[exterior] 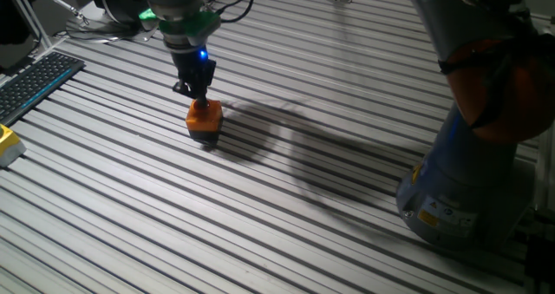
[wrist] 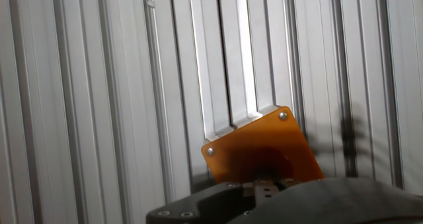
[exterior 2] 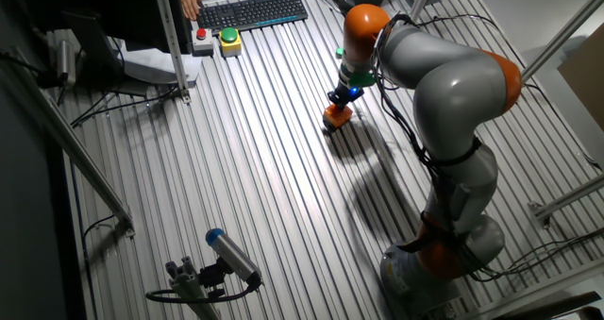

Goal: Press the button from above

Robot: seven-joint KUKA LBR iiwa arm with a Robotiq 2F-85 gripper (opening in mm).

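The button's small orange-yellow box (exterior: 205, 122) stands on the slatted metal table, left of centre. It also shows in the other fixed view (exterior 2: 337, 118). In the hand view its orange top plate (wrist: 259, 148) fills the lower middle. My gripper (exterior: 203, 101) is directly above the box, its fingertips down at the box's top. The red cap is hidden under the fingers; the hand view shows only a dark round patch there. The fingers are shut.
A keyboard (exterior: 35, 79) lies at the far left edge, with a yellow block with a grey part (exterior: 7, 145) below it. My arm's base (exterior: 460, 190) stands at the right. Two control boxes, one with a red button and one with a green, sit near the keyboard (exterior 2: 253, 10).
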